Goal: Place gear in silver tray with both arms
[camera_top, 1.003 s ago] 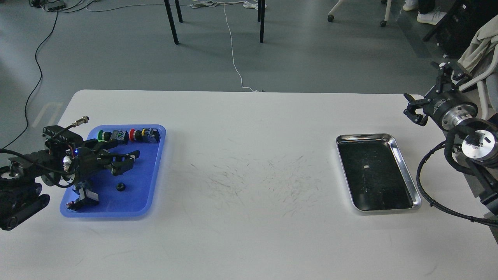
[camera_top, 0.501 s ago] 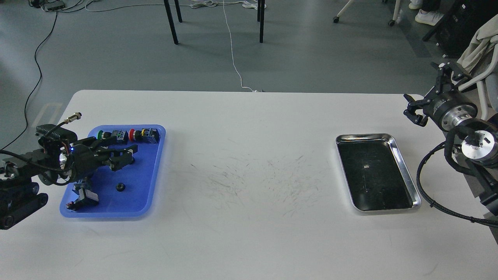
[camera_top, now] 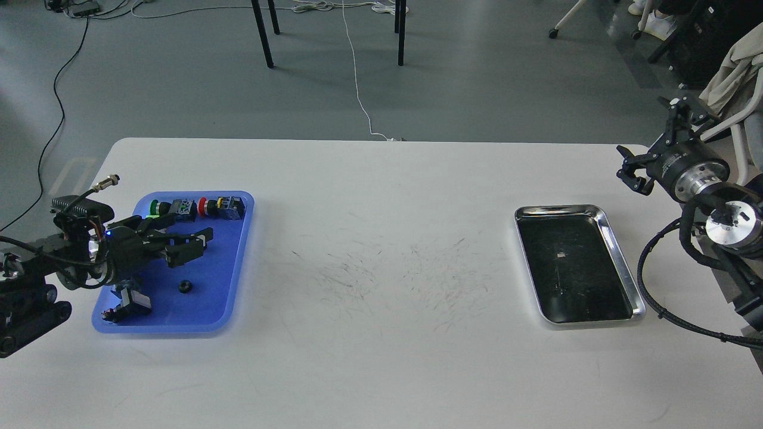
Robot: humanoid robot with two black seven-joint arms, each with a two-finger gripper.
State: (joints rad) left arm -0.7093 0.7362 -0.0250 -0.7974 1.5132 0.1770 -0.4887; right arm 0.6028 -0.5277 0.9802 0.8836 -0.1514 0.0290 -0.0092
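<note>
Slightly back toward the left edge, the left gripper [camera_top: 194, 243] is hovering over the blue tray [camera_top: 232, 286] with fingers open, empty. Gear [camera_top: 185, 286] is lying there. Right gripper [camera_top: 653, 143], open, is hanging beyond the silver tray [camera_top: 620, 262], right side.

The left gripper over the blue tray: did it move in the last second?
Yes. The left gripper drew back slightly toward the robot's left and rose a little, judged against the small black gear lying unmoved in the blue tray.

We have one view, from our head, looking forward and down over the white table [camera_top: 381, 333]; our arms enter at both side edges, floor beyond.
</note>
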